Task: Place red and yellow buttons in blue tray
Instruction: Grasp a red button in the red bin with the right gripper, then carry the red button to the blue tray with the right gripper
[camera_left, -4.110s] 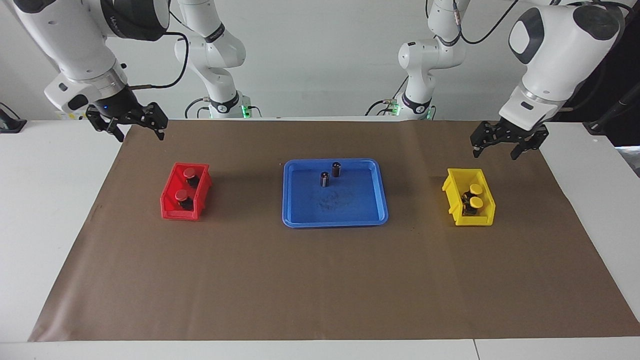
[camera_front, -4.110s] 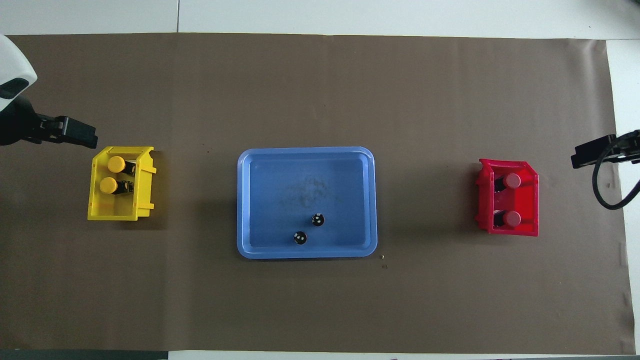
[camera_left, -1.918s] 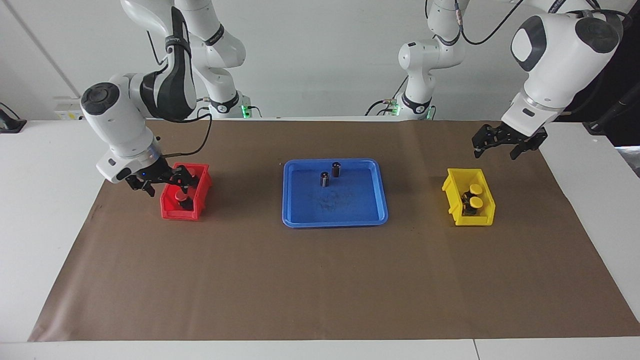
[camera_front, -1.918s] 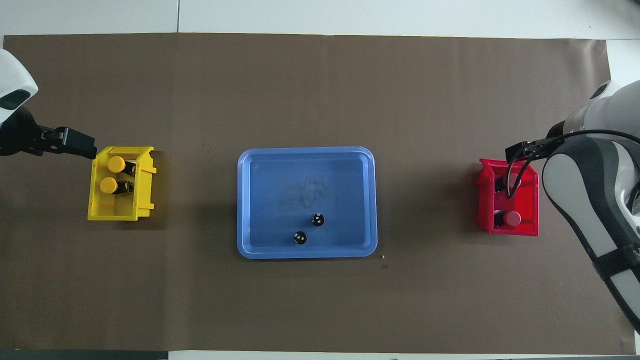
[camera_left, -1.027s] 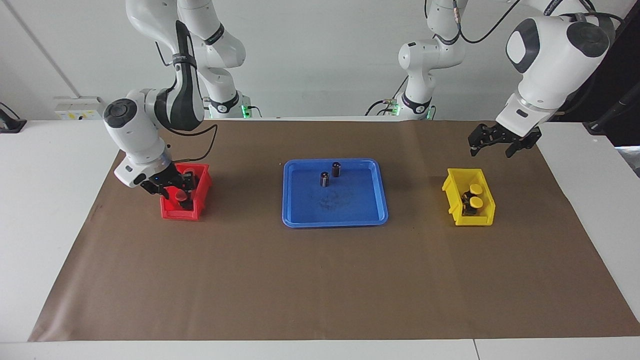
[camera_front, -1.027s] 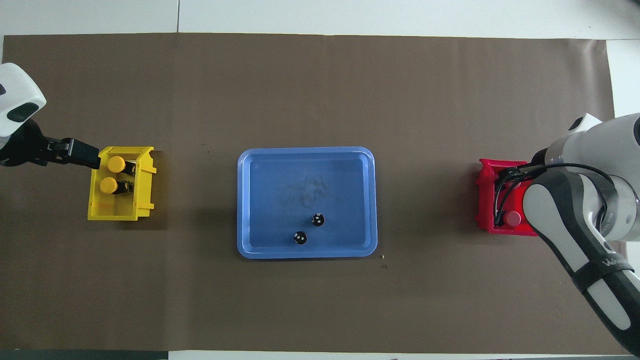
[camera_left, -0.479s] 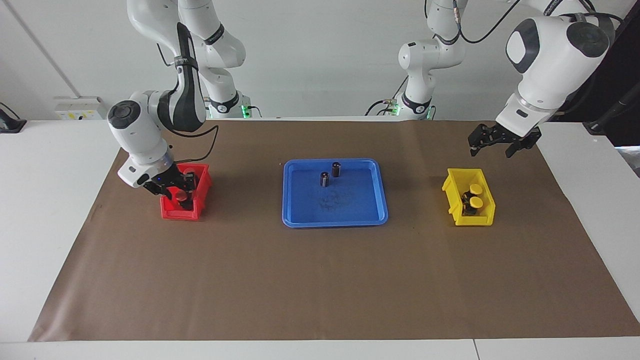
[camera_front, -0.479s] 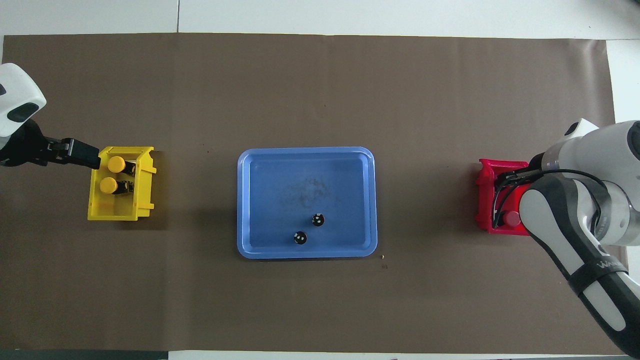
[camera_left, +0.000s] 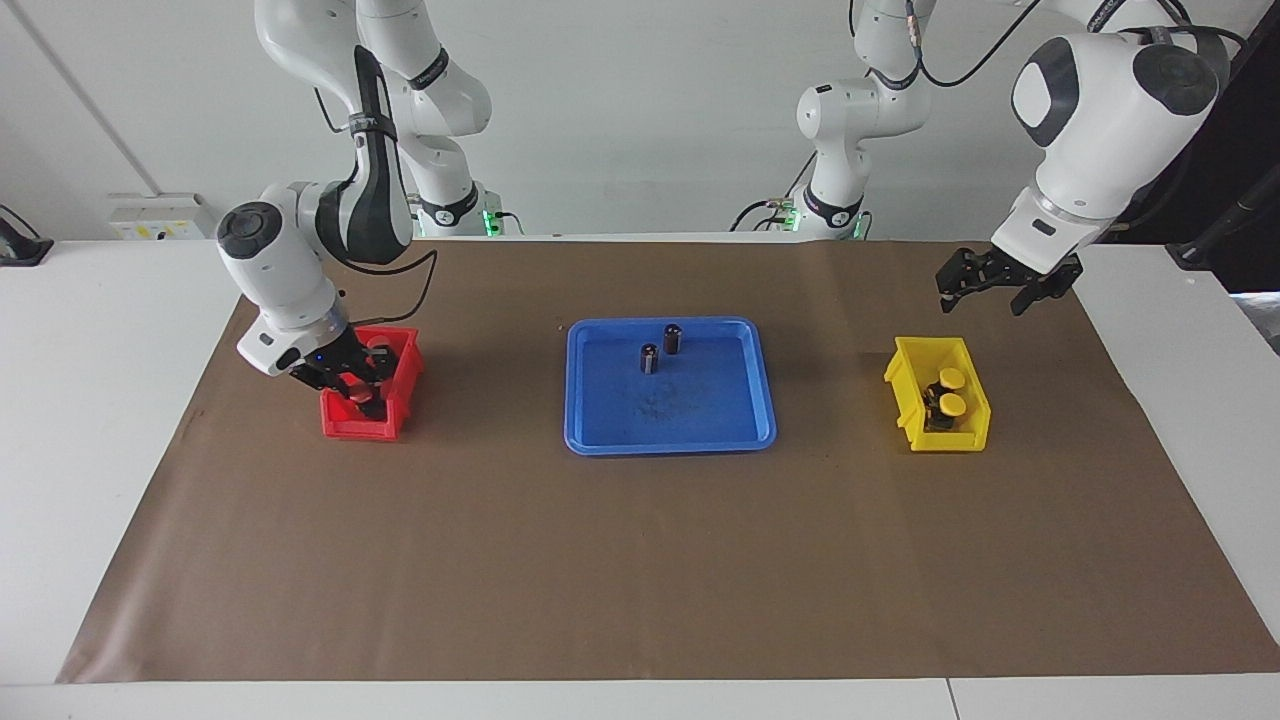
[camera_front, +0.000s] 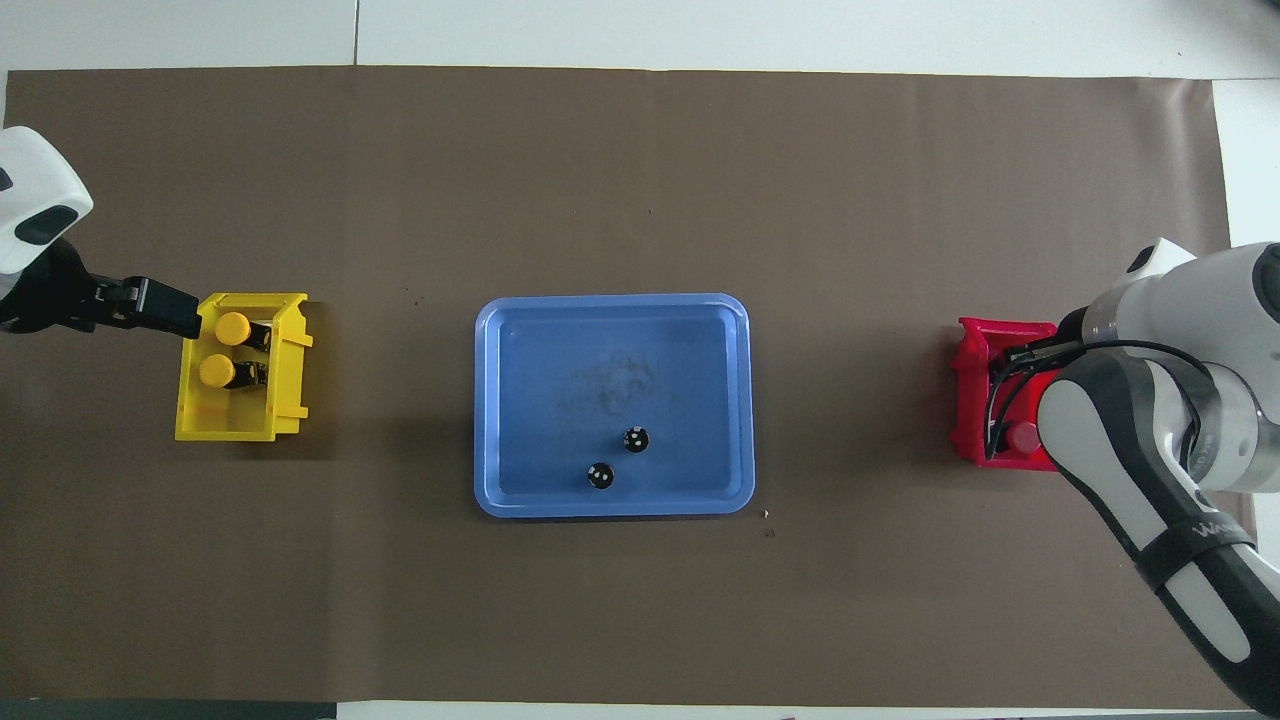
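Two red buttons lie in the small red bin. My right gripper is down in that bin, closed on the red button farther from the robots. The other red button shows beside it, and in the overhead view. Two yellow buttons lie in the small yellow bin. My left gripper hangs open above the mat just beside that bin. The blue tray lies mid-table and holds no buttons.
Two dark capless cylinders stand in the blue tray near its robot-side rim. A brown mat covers the table. The red bin is toward the right arm's end, the yellow bin toward the left arm's end.
My right gripper came down from high above the red bin into it and settled around a red button. My left gripper shifted slightly toward the yellow bin. No button has moved.
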